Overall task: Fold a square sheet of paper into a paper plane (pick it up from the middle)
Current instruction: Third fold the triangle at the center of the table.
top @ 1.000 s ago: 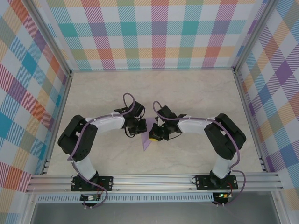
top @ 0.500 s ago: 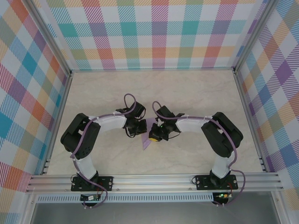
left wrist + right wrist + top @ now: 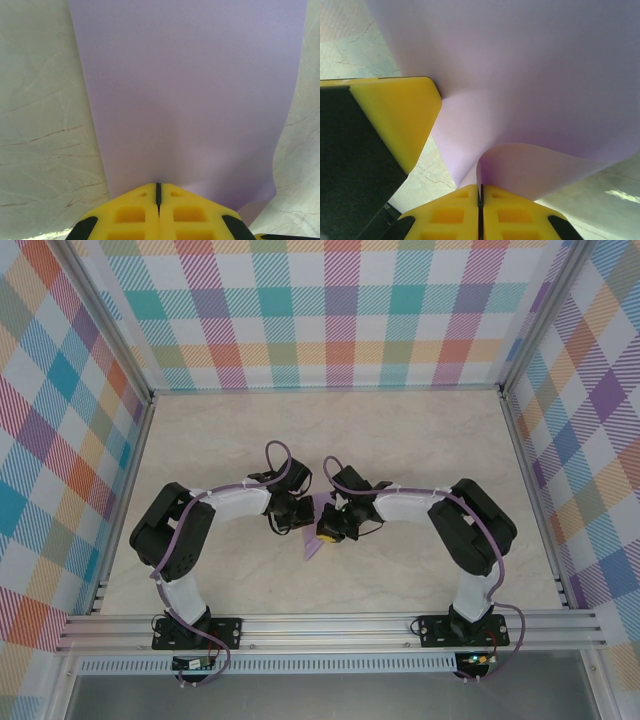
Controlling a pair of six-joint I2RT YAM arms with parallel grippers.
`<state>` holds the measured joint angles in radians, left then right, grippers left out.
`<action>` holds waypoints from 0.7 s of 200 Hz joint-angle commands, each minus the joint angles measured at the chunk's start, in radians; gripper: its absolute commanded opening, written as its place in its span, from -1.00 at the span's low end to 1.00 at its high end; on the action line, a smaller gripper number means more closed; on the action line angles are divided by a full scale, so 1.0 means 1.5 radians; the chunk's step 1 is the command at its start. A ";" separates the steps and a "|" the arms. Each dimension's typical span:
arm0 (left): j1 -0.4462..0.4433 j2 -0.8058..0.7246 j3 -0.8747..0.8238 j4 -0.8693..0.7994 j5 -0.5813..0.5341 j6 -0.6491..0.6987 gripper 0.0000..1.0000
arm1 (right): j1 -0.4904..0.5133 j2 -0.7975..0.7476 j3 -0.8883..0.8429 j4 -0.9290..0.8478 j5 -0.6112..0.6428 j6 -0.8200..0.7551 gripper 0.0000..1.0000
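Observation:
The square sheet of paper (image 3: 313, 543) is plain lavender and lies between the two arms at the table's middle, a corner pointing toward the near edge. In the left wrist view the sheet (image 3: 185, 90) spreads flat away from my left gripper (image 3: 158, 186), whose yellow fingers are shut on its edge. My right gripper (image 3: 481, 187) is shut on another edge, where the paper (image 3: 530, 75) curls up in a loop from the jaws. The left gripper's yellow finger (image 3: 395, 120) shows beside it. From above, the left gripper (image 3: 300, 512) and right gripper (image 3: 328, 525) nearly touch. The paper is a bent sheet, not a paper plane.
The marble-patterned tabletop (image 3: 400, 440) stretches out around the arms. Checked walls (image 3: 340, 310) enclose it at the back and sides. An aluminium rail (image 3: 330, 625) with both arm bases runs along the near edge.
The right arm's elbow has shifted slightly left toward the centre. Both grippers keep their hold on the sheet at nearly the same spot.

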<state>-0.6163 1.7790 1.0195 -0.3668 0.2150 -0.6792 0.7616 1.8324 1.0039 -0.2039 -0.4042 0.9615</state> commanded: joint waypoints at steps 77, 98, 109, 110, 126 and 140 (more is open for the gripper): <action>0.005 0.007 0.002 -0.019 -0.002 0.014 -0.91 | 0.008 0.017 0.014 -0.039 -0.002 -0.018 -0.70; 0.005 0.007 0.002 -0.018 -0.002 0.013 -0.91 | 0.008 0.014 0.015 -0.039 -0.003 -0.018 -0.65; 0.005 0.008 0.003 -0.019 -0.002 0.014 -0.91 | 0.008 0.014 0.016 -0.038 -0.004 -0.020 -0.63; 0.005 0.008 0.003 -0.019 -0.002 0.013 -0.91 | 0.008 0.015 0.016 -0.038 -0.005 -0.020 -0.63; 0.005 0.007 0.003 -0.020 -0.002 0.015 -0.91 | 0.008 0.016 0.018 -0.033 -0.007 -0.022 -0.62; 0.005 0.007 0.002 -0.022 -0.002 0.015 -0.92 | 0.008 0.018 0.018 -0.022 -0.013 -0.024 -0.64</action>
<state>-0.6163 1.7790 1.0195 -0.3668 0.2153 -0.6754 0.7670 1.8549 1.0122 -0.2253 -0.4061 0.9493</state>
